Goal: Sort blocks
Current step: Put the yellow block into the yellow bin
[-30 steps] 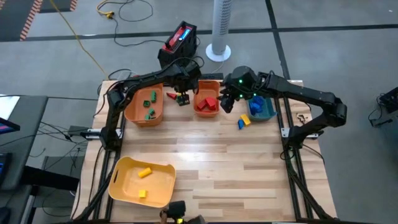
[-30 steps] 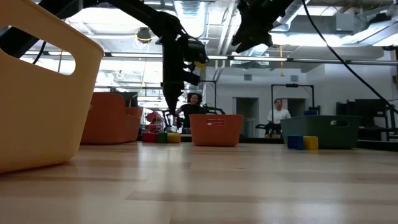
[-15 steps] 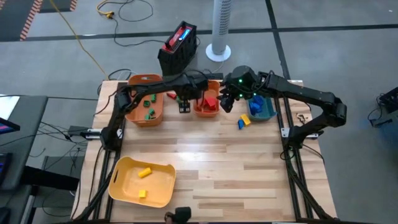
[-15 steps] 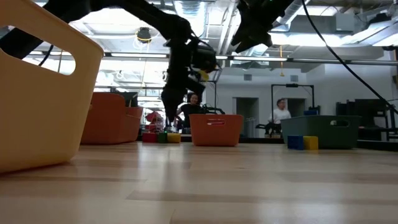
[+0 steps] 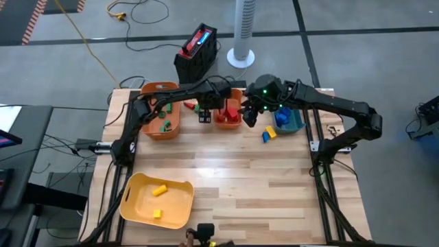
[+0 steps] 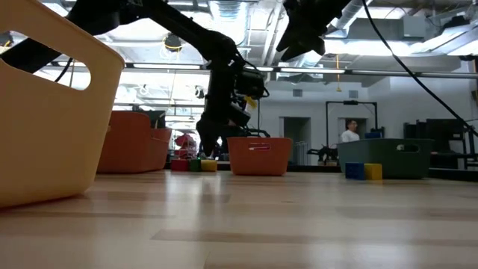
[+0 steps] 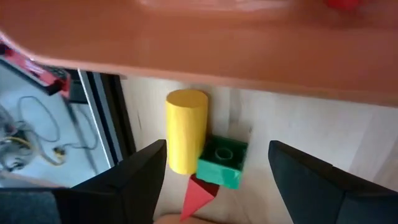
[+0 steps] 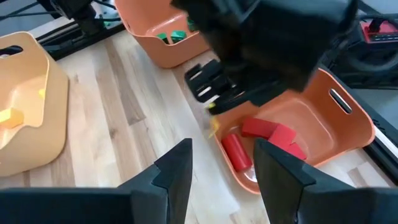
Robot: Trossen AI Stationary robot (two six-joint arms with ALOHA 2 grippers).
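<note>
The left end effector (image 5: 204, 115) is hovering between the two orange bins, fingers spread and holding nothing. Its wrist view is showing a yellow cylinder, which the high view is hiding, a green brick (image 7: 222, 162) and a red wedge (image 7: 198, 195) touching one another on the tabletop (image 5: 260, 178) beside the bin wall (image 7: 249, 50). The right end effector (image 5: 249, 116) is hanging spread above the red blocks (image 8: 264, 137) in their bin.
</note>
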